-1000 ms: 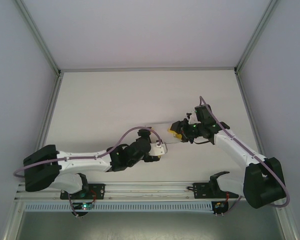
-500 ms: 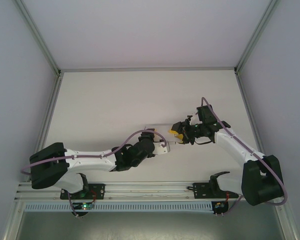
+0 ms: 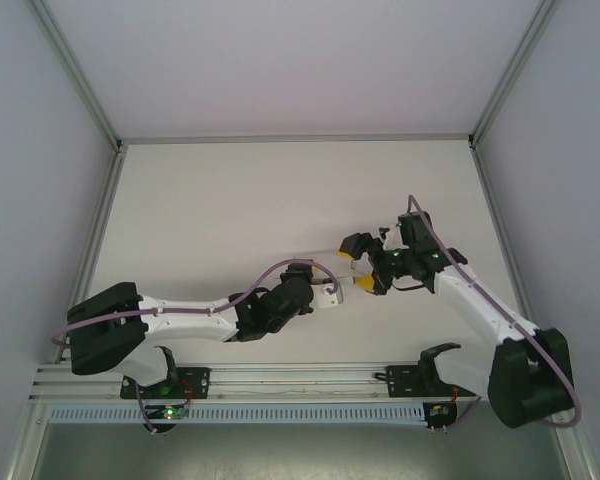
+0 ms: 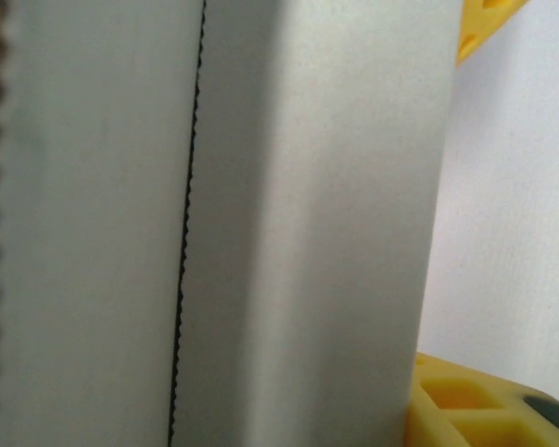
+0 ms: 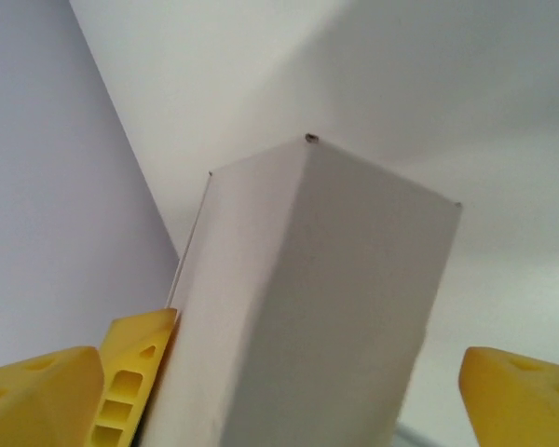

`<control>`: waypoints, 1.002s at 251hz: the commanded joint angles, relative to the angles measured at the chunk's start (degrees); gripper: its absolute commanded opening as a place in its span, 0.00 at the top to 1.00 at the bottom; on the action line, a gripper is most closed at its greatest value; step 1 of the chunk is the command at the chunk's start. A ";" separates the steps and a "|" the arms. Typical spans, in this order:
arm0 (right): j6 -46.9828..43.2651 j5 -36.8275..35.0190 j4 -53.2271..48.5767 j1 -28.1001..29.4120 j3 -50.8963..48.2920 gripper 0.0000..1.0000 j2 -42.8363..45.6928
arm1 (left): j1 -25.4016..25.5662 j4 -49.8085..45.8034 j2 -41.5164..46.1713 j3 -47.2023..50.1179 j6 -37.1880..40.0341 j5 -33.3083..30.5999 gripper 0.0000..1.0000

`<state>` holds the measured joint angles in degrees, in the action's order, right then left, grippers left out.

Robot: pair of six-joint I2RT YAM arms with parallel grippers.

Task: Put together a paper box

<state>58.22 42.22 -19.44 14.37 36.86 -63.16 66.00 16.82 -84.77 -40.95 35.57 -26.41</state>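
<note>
Paper box (image 5: 317, 298) at mid-bench (image 3: 210, 200), between my two claws, folded so two white faces meet at sharp crease. Serrated seam (image 4: 182, 233) runs down one face, close to left wrist camera. My right claw (image 3: 354, 271) spread wide around box: one yellow finger (image 5: 37, 396) just beside it, second finger (image 5: 526, 391) well apart. My left claw (image 3: 329, 293) right against box; cannot tell whether it grips.

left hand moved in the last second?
Yes. The left hand, gripping the paper box, shifted slightly away from the front rail.
</note>
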 commanded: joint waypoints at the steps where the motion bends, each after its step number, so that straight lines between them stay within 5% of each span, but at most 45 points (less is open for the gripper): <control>1: -1.11 -13.96 4.56 -0.52 -4.63 0.01 7.84 | -0.58 -5.00 1.45 -2.29 -4.36 1.03 0.66; 42: -8.21 -19.54 4.18 -1.55 -6.10 0.01 19.06 | -4.42 -20.44 6.62 -4.37 -10.44 13.04 0.65; 83: -12.00 -20.16 24.98 -1.58 -15.33 0.01 28.26 | -8.11 -38.49 8.16 -9.31 -11.16 26.68 0.62; 102: -16.48 -17.50 24.69 -1.42 -14.49 0.01 28.40 | -9.16 -44.39 6.76 -10.91 -9.94 30.72 0.63; 166: -32.74 -5.69 22.05 1.78 -11.61 0.05 25.20 | -11.65 -53.79 -0.44 -17.94 -10.61 33.77 0.67; 251: -43.10 -10.82 16.02 13.54 -10.89 0.23 19.19 | -15.06 -52.51 -5.04 -18.65 -9.88 36.90 0.65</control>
<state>20.99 33.06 -1.48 24.99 24.27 -42.70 52.38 -33.67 -88.16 -58.96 26.06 8.43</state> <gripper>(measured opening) 0.791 0.476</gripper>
